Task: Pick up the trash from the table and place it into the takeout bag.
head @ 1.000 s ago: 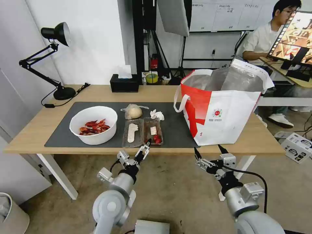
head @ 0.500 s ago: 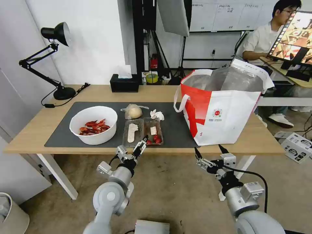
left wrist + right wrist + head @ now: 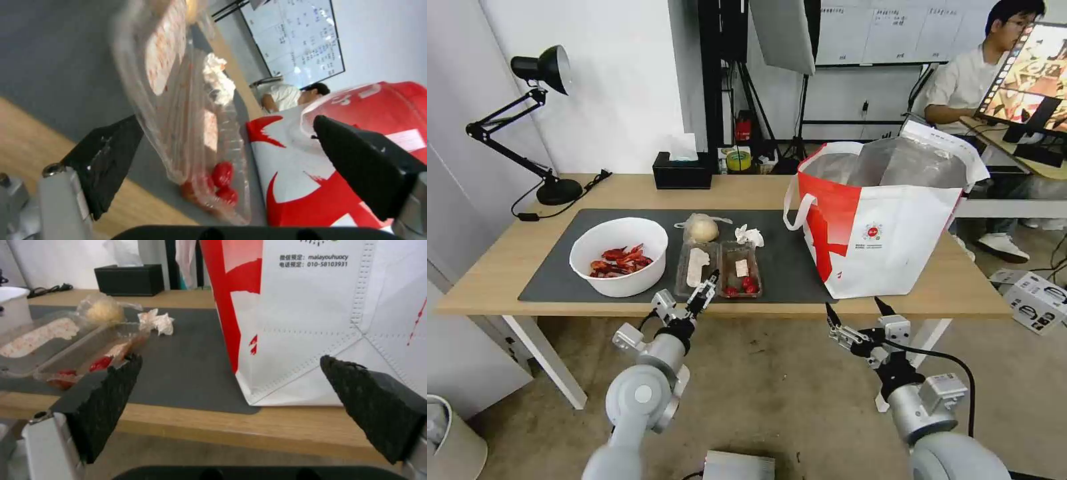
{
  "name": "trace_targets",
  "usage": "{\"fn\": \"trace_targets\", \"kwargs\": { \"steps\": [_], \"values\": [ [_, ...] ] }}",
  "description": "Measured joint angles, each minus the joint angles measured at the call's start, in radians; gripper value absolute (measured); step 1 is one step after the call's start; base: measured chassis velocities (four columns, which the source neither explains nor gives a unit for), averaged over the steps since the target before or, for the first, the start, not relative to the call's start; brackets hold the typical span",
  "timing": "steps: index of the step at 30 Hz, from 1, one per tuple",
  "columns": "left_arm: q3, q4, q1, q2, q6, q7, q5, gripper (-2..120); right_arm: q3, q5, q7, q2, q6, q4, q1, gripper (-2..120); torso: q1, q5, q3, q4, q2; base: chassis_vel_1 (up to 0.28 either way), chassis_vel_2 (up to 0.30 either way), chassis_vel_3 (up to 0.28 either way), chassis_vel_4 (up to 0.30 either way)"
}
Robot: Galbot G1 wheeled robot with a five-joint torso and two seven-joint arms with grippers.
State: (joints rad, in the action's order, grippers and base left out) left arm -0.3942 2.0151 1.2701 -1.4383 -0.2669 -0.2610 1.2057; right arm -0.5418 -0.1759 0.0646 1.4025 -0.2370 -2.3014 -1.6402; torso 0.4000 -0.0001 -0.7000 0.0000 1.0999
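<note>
Leftward since a second ago: left gripper point(image 3: 702, 294) has slid along the near edge of the clear clamshell tray point(image 3: 718, 269), fingers spread wide, tips now at the tray's front rim, centre frame on the dark mat point(image 3: 547, 280). Tray sits between white bowl point(image 3: 619, 256) and takeout bag point(image 3: 887, 220). Thin plastic, likely light, flexible, slippery; best pinched at the front rim. Right gripper point(image 3: 855, 312) waits lower right below the table point(image 3: 487, 280) edge, fingers wide.
</note>
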Motion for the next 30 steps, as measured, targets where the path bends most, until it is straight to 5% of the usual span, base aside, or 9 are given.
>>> {"fn": "trace_targets", "kwargs": {
  "steps": [15, 30],
  "values": [
    [0.007, 0.064, -0.026, 0.011, -0.003, -0.001, 0.010, 100, 0.002, 0.003, 0.000, -0.005, 0.000, -0.006, 0.000, 100, 0.000, 0.0001, 0.000, 0.0000, 0.000, 0.000, 0.000, 0.000, 0.000],
    [0.112, 0.057, -0.070, -0.003, -0.023, -0.033, 0.011, 100, -0.011, 0.002, 0.000, -0.006, 0.001, -0.016, -0.007, 100, 0.000, 0.0002, 0.000, 0.0000, 0.000, 0.000, 0.000, 0.000, 0.000]
  ]
}}
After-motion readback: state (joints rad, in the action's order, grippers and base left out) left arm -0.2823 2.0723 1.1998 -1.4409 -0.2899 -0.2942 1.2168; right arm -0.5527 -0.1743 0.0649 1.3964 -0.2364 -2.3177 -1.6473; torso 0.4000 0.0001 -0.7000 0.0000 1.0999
